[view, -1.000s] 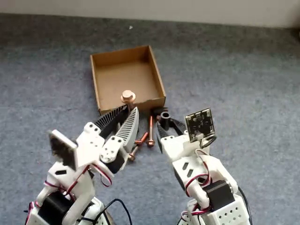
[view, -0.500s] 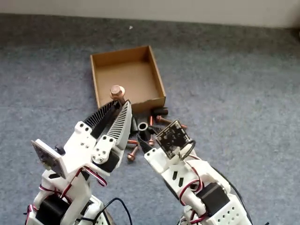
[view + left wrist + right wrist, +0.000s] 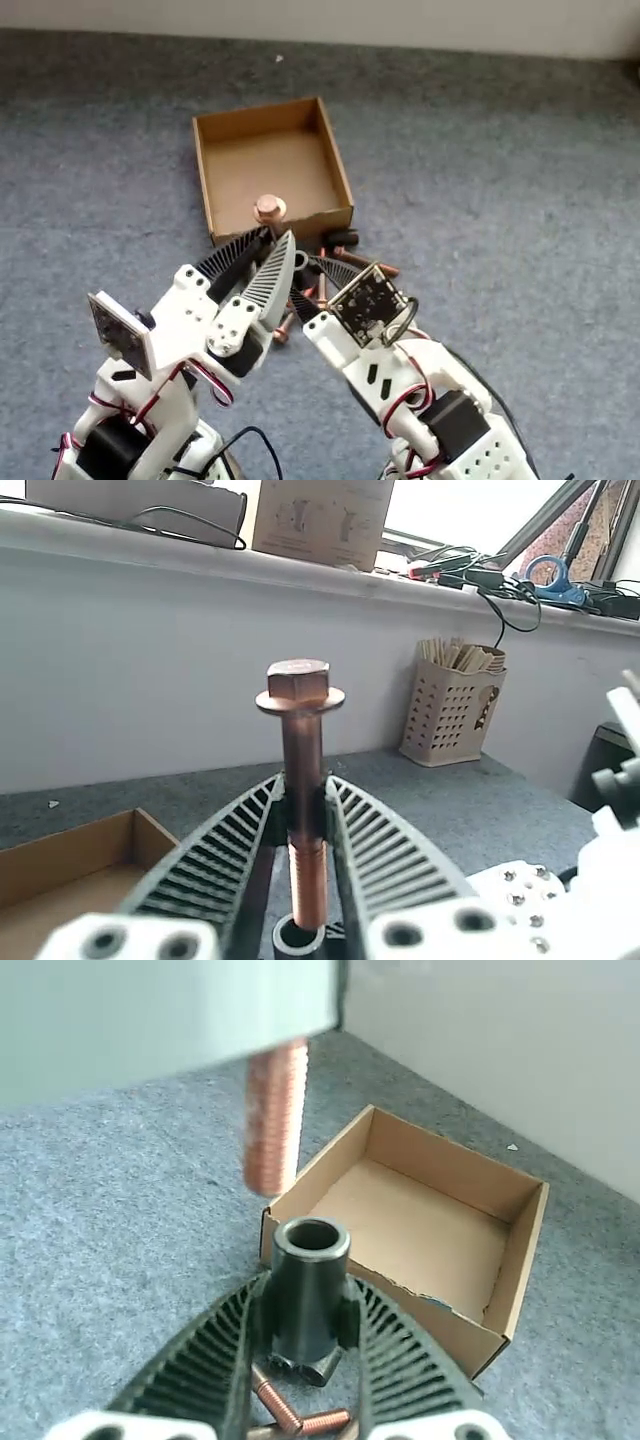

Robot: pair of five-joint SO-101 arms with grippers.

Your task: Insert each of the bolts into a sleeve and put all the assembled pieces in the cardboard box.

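Observation:
My left gripper (image 3: 303, 825) is shut on a copper bolt (image 3: 301, 780), held upright with its hex head on top. Its threaded tip hangs just above the mouth of a black sleeve (image 3: 298, 940). My right gripper (image 3: 303, 1315) is shut on that black sleeve (image 3: 307, 1295), upright with its bore open, and the bolt's thread (image 3: 273, 1125) hangs close above it. In the high view the bolt head (image 3: 269, 208) shows over the near edge of the cardboard box (image 3: 335, 150), with the sleeve lower and to the right. The box holds nothing.
Several loose copper bolts (image 3: 290, 320) and black sleeves (image 3: 343, 238) lie on the grey carpet between the box's near wall and the two arms. More bolts (image 3: 300, 1422) lie under my right gripper. A wall rises behind the box.
The right arm swung left with the sleeve until it came under the bolt. The left arm lifted the bolt a little and now holds it over the sleeve.

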